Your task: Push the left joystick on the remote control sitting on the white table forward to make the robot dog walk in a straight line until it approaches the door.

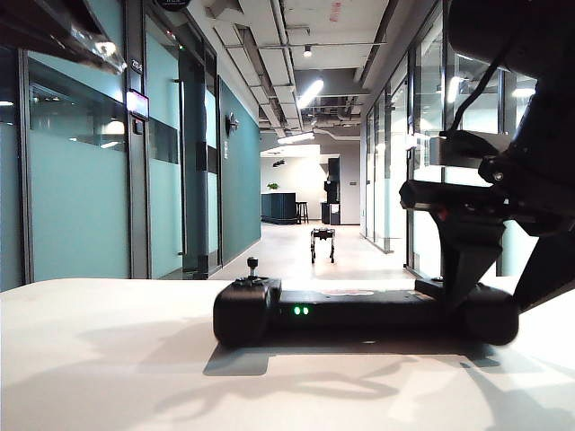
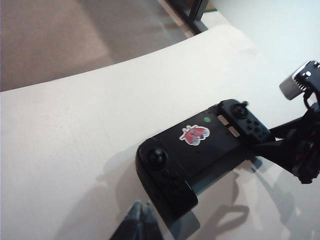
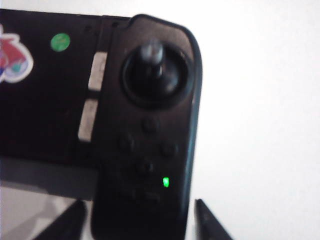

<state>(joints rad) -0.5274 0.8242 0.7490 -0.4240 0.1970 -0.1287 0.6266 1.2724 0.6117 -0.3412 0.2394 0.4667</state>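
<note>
The remote control [image 1: 359, 310] lies flat on the white worktop [image 1: 108, 359], its long axis running side to side in the exterior view — handles at either end. The left joystick [image 1: 252, 266] stands upright on the left-hand handle. The right-hand handle is largely hidden there behind the right gripper [image 3: 137, 220], whose jaws stand apart on either side of that handle (contact cannot be told). The left gripper [image 2: 141, 220] is cut off by the frame edge, jaws together, high above the worktop. Down the corridor floor stands the robot dog [image 1: 322, 242] — small, details indistinct.
</note>
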